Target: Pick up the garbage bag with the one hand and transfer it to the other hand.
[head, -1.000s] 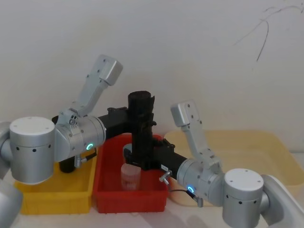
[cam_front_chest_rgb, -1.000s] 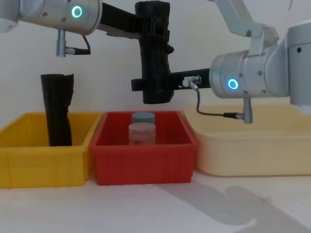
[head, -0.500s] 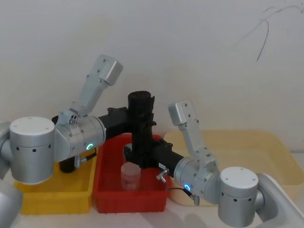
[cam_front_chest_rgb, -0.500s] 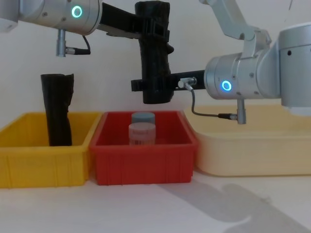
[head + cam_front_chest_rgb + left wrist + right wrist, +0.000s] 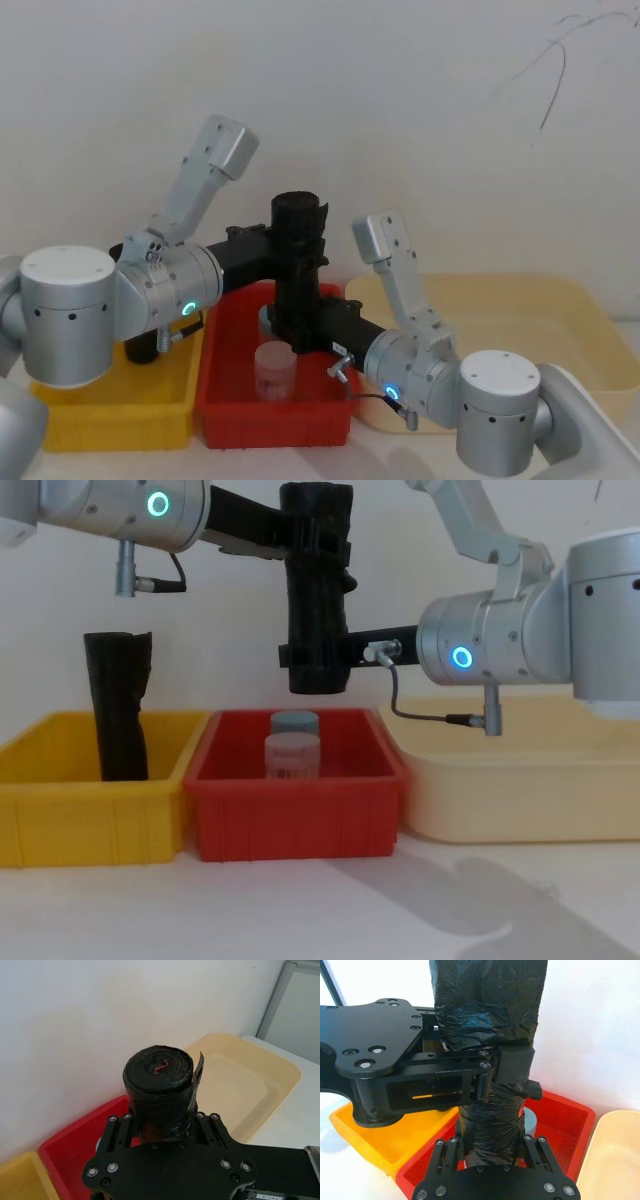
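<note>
The garbage bag point(image 5: 318, 600), a thick black roll, hangs upright above the red bin point(image 5: 300, 820). My left gripper point(image 5: 316, 545), on the green-ring arm, is shut on the bag's upper part; the roll's top point(image 5: 159, 1067) sticks up between its fingers. My right gripper point(image 5: 314, 662), on the blue-ring arm, reaches in from the right with its fingers point(image 5: 446, 1152) on either side of the bag's lower part point(image 5: 492, 1115). No gap shows beside the roll, so it is shut. In the head view the bag point(image 5: 297, 215) rises between both arms.
A yellow bin point(image 5: 60, 820) on the left holds a slimmer black roll point(image 5: 118, 705) standing upright. A clear jar point(image 5: 292, 755) with a grey lid sits in the red bin under the bag. A wide beige tub point(image 5: 520, 790) stands on the right.
My right arm has shifted left, bringing its gripper further around the bag's lower part. The left gripper and the bag have stayed almost still.
</note>
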